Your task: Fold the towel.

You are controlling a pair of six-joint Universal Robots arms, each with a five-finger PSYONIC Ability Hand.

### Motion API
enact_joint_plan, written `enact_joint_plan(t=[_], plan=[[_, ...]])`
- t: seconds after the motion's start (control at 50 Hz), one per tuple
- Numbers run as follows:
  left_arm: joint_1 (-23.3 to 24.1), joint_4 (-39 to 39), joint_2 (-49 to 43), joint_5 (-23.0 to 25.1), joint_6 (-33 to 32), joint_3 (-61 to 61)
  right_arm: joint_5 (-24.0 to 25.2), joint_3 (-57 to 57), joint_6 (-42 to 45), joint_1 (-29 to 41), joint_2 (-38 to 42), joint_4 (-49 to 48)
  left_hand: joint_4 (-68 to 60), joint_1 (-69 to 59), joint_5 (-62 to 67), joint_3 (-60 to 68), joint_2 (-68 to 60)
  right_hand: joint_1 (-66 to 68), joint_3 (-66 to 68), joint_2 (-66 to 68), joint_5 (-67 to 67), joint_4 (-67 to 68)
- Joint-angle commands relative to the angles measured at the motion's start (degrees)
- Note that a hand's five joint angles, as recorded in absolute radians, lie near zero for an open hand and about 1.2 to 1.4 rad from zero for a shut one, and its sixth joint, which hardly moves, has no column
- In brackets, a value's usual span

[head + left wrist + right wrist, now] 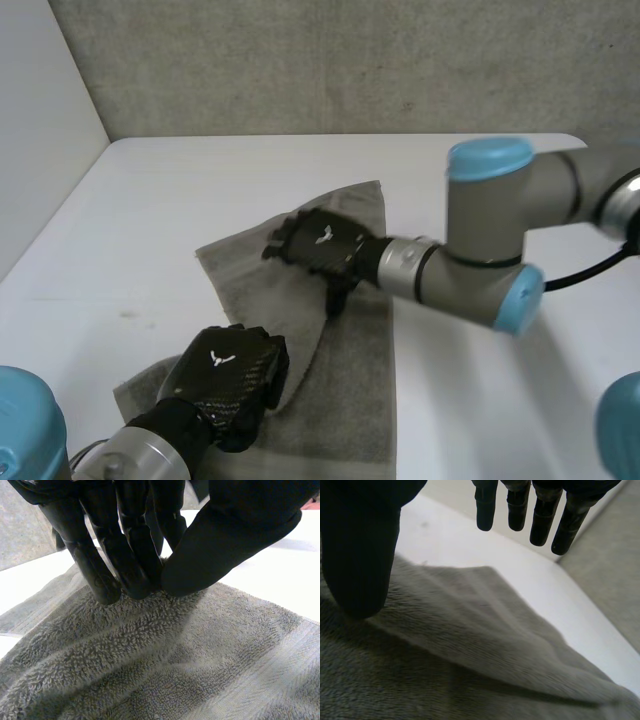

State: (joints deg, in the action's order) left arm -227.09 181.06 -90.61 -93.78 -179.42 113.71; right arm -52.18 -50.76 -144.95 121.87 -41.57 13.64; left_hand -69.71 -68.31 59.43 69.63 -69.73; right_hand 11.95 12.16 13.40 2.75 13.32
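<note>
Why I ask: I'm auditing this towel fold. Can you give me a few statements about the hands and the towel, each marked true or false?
1. A grey towel lies on a white table. True.
2. The left hand pinches the towel between its fingers and thumb. True.
3. The right hand is curled into a fist round the towel. False: its fingers are straight, its thumb stands apart, and it holds nothing.
4. The towel lies flat in one smooth layer. False: it is rumpled, with a raised fold under the right hand.
</note>
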Motion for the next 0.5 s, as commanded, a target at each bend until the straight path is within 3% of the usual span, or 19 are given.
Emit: enact_joint_plan(t=[0.02, 0.04, 0.06, 0.08, 0.1, 0.12, 0.14, 0.16, 0.2, 0.22, 0.26, 0.32, 0.36, 0.5], plan=[[-0.5, 0.1, -0.1, -0.2, -0.3, -0.3, -2.3, 0.0, 11.3, 3.9, 5.3, 2.4, -10.3, -11.7, 10.6, 10.4, -10.3, 2.1, 1.9, 0.7, 1.3, 0.8], [-0.9, 0.3, -0.1, -0.2, -0.4, -0.5, -3.8, 0.5, 12.6, 4.2, 6.1, 3.8, -10.3, -11.7, 10.6, 10.4, -10.3, 12.5, 12.3, 11.0, 11.7, 11.1], [-0.9, 0.3, -0.1, -0.2, -0.4, -0.5, -3.8, 0.5, 12.6, 4.2, 6.1, 3.8, -10.3, -11.7, 10.6, 10.4, -10.3, 12.6, 12.4, 11.1, 11.8, 11.2], [-1.6, 0.3, -0.1, -0.2, -0.7, -0.6, -5.8, 2.1, 13.5, 4.3, 6.4, 4.5, -10.3, -11.7, 10.6, 10.4, -10.3, 27.1, 26.9, 25.6, 26.3, 25.7], [-1.6, 0.3, -0.1, -0.2, -0.7, -0.6, -7.8, 4.9, 13.7, 4.3, 6.2, 4.6, -10.3, -11.7, 10.6, 10.4, -10.3, 51.5, 51.3, 50.1, 50.7, 50.2], [-2.6, 0.6, -0.2, -0.2, -0.8, -0.8, -7.9, 4.9, 13.7, 4.3, 6.2, 4.6, -10.3, -11.7, 10.6, 10.4, -10.3, 51.8, 51.6, 50.3, 51.0, 50.4], [-4.0, 0.9, -0.2, 0.1, -0.9, -1.4, -10.4, 7.8, 13.0, 4.3, 5.6, 3.8, -10.3, -11.7, 10.6, 10.4, -10.3, 67.9, 67.7, 66.4, 67.1, 66.5], [-4.0, 0.9, -0.2, 0.1, -0.9, -1.4, -10.4, 7.9, 13.0, 4.3, 5.6, 3.8, -10.3, -11.7, 10.6, 10.4, -10.3, 68.1, 67.8, 66.6, 67.2, 66.7], [-6.9, 1.3, -1.0, 0.3, -1.5, -4.4, -18.2, 11.6, 7.2, 4.3, 1.9, -2.2, -10.3, -11.7, 10.6, 10.4, -10.3, 68.1, 67.8, 66.6, 67.2, 66.7], [-7.0, 1.3, -1.0, 0.3, -1.5, -4.4, -18.2, 11.6, 7.1, 4.3, 1.8, -2.2, -10.3, -11.7, 10.6, 10.4, -10.3, 68.1, 67.8, 66.6, 67.2, 66.7], [-8.5, 3.9, -2.7, 0.3, -2.7, -9.4, -25.0, 8.5, -3.4, 2.9, -5.1, -11.0, -10.3, -11.7, 10.6, 10.4, -10.3, 68.1, 67.8, 66.6, 67.2, 66.7], [-8.9, 6.0, -4.7, 0.3, -3.6, -12.3, -27.1, 4.8, -8.0, 1.9, -8.8, -14.9, -10.3, -11.7, 10.6, 10.4, -10.3, 68.1, 67.8, 66.6, 67.2, 66.7], [-9.9, 9.9, -7.9, -0.1, -5.0, -18.1, -28.2, -3.2, -12.4, -0.1, -15.8, -19.5, -10.3, -11.7, 10.6, 10.4, -10.3, 68.1, 67.8, 66.6, 67.2, 66.7], [-9.9, 13.9, -14.1, -0.1, -4.9, -25.5, -29.3, -16.8, -12.1, -2.4, -23.8, -18.4, -10.3, -11.7, 10.6, 10.4, -10.3, 68.1, 67.8, 66.6, 67.2, 66.7]])
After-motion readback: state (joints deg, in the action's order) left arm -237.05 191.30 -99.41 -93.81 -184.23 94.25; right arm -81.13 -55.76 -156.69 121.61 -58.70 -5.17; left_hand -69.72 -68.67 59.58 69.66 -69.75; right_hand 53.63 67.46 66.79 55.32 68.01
